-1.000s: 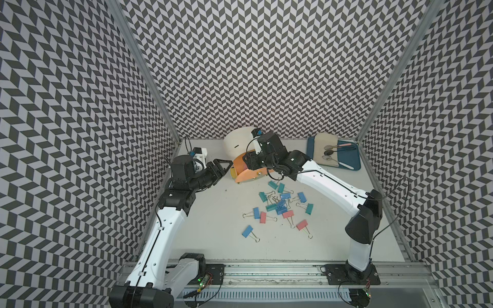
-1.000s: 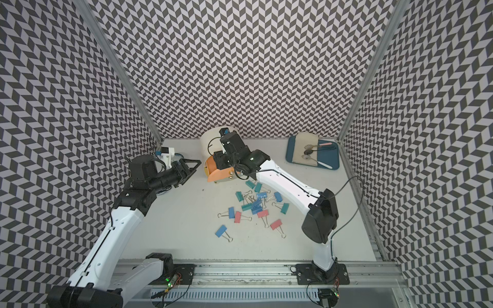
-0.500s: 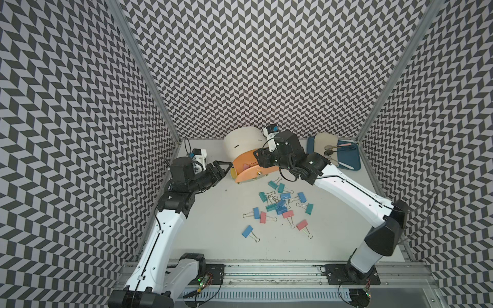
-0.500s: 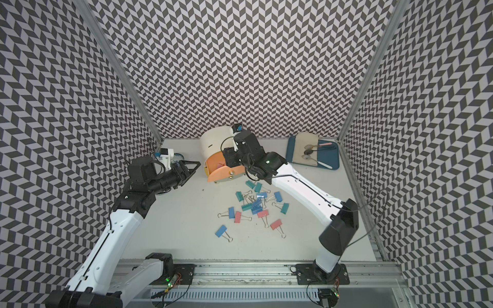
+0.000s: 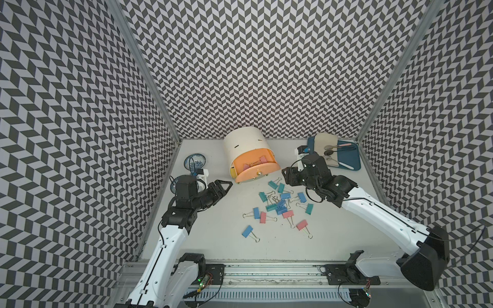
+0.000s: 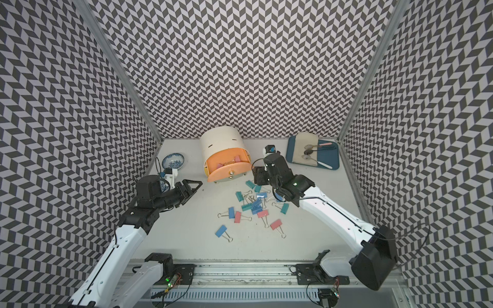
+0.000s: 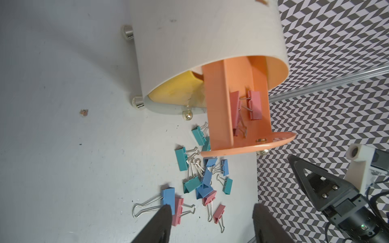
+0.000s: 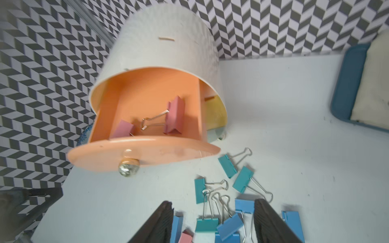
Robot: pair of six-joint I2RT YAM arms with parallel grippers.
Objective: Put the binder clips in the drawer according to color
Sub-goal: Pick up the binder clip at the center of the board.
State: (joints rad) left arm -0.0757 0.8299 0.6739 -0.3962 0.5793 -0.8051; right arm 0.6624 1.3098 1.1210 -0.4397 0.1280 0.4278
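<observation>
The drawer cabinet (image 5: 245, 145) is cream and rounded. Its salmon top drawer (image 5: 256, 174) is pulled out, with two pink binder clips (image 8: 174, 114) lying inside. Several pink, blue and teal binder clips (image 5: 280, 205) lie scattered on the table in front of it. My right gripper (image 5: 286, 178) hovers open and empty just right of the drawer front, over the far edge of the pile. In the right wrist view the right gripper (image 8: 212, 203) has blue and teal clips below it. My left gripper (image 5: 224, 185) stands open and empty left of the drawer, and in the left wrist view the left gripper (image 7: 211, 208) looks toward the pile.
A blue tray (image 5: 350, 157) with spoons and a cream cloth sits at the back right, just behind my right wrist. A blue-patterned bowl (image 5: 194, 162) stands at the back left near my left wrist. Patterned walls close in three sides.
My right gripper has drawn back from over the open drawer toward the right and its jaws have widened. The left arm has come down a little.
</observation>
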